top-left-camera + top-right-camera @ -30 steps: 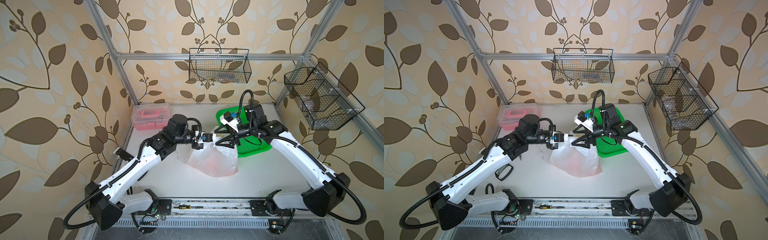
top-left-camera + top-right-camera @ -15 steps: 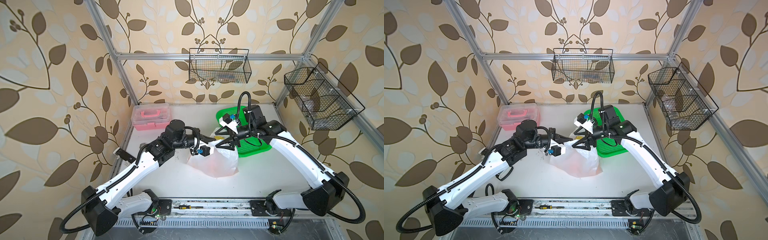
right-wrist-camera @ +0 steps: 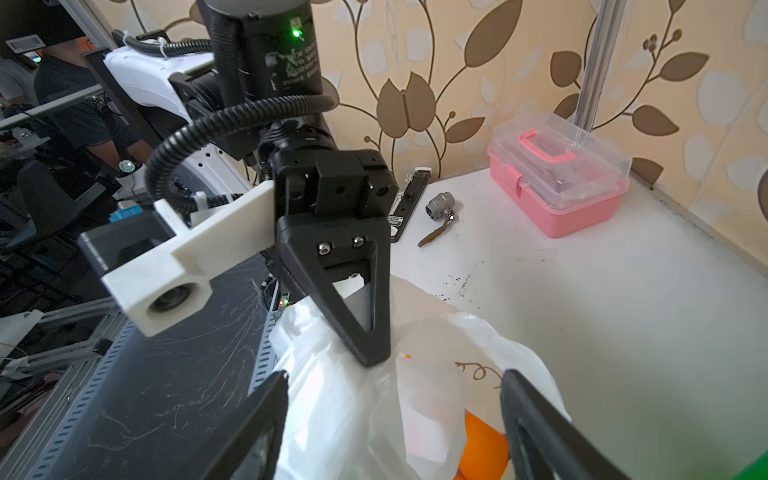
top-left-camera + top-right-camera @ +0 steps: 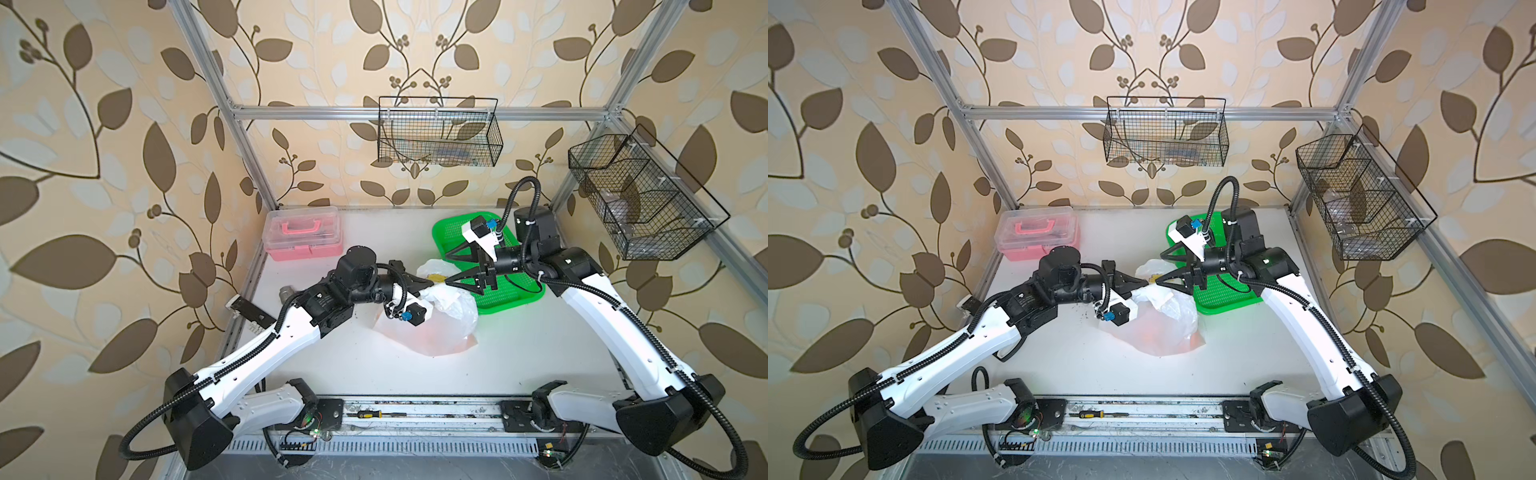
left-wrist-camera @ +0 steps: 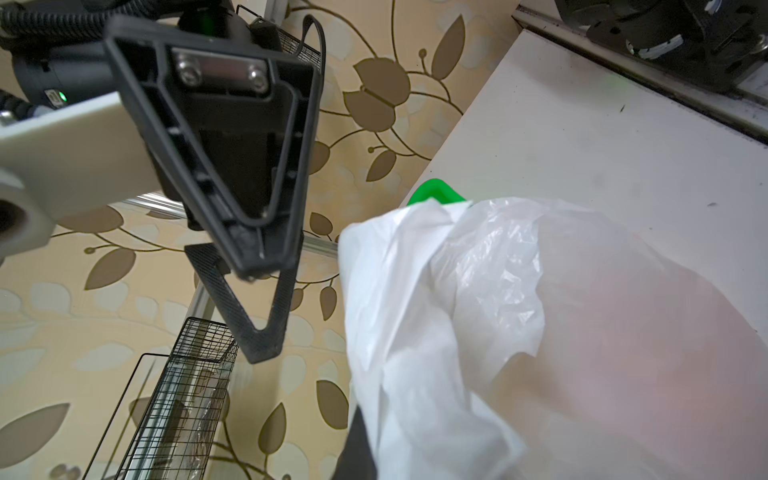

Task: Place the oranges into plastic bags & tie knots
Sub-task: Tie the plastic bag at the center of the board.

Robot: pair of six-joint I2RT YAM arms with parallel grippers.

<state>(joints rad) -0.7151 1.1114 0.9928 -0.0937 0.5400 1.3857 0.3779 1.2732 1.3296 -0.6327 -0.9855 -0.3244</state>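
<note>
translucent white bag [image 4: 440, 328] showing orange fruit [image 3: 484, 440]; green basket [image 4: 505, 293]; pink box [image 4: 305, 239].

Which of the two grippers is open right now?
The right gripper: its jaws stand wide apart, gripping nothing. The left gripper is pinched shut on the plastic bag.

White table [image 4: 519, 353], dark specks [image 3: 457, 286] near centre.
Back left corner: pink box [image 4: 304, 232] with clear lid.
Back right: green basket [image 4: 498, 297].
Centre: bag [image 4: 436, 328], slumped, right by the basket; contact cannot be told.
Left edge: metal valve [image 3: 440, 206] beside black strip [image 3: 409, 203], not touching, well apart from the bag.
</note>
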